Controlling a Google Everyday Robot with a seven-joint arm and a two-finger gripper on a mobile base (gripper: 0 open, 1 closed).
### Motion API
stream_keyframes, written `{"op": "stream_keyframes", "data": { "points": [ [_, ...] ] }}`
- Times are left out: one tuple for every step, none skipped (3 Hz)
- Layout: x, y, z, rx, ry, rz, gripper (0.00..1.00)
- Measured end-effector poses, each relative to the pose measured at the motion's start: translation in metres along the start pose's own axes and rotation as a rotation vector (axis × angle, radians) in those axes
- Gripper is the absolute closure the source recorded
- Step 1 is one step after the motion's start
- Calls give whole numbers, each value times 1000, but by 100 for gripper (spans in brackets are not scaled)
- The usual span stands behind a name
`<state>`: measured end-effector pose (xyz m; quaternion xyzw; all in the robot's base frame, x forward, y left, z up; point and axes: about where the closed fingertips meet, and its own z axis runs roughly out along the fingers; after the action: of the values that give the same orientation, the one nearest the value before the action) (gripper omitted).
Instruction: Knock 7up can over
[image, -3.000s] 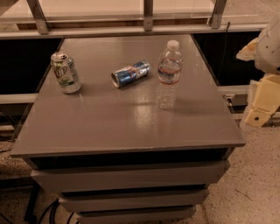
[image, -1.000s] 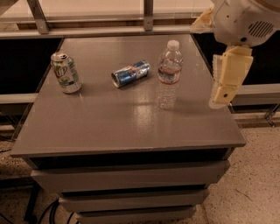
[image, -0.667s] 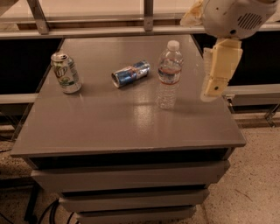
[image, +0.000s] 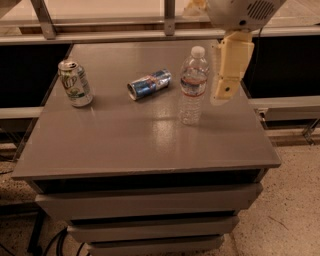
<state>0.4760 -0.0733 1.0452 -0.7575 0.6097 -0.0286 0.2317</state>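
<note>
The 7up can (image: 75, 83), white and green with a silver top, stands upright near the left edge of the grey table (image: 130, 135). My gripper (image: 226, 80) hangs above the right side of the table, just right of the water bottle and far to the right of the can. Its cream-coloured finger points down, above the tabletop. It holds nothing that I can see.
A clear plastic water bottle (image: 192, 85) stands upright right of centre. A blue-and-silver can (image: 148, 84) lies on its side between the 7up can and the bottle. A metal rail (image: 150, 35) runs along the table's far edge. Drawers sit below the tabletop.
My arm has swung in from the right of the table and moved left and up, now close beside the water bottle. The cans and bottle have not moved.
</note>
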Motion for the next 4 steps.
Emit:
{"op": "stream_keyframes", "data": {
  "points": [
    [-21, -4, 6, -14, -24, -52, 0],
    [-40, -6, 16, -22, -36, -87, 0],
    [-60, -7, 28, -17, -25, -112, 0],
    [-76, -8, 42, -19, -11, -126, 0]
  ]
}}
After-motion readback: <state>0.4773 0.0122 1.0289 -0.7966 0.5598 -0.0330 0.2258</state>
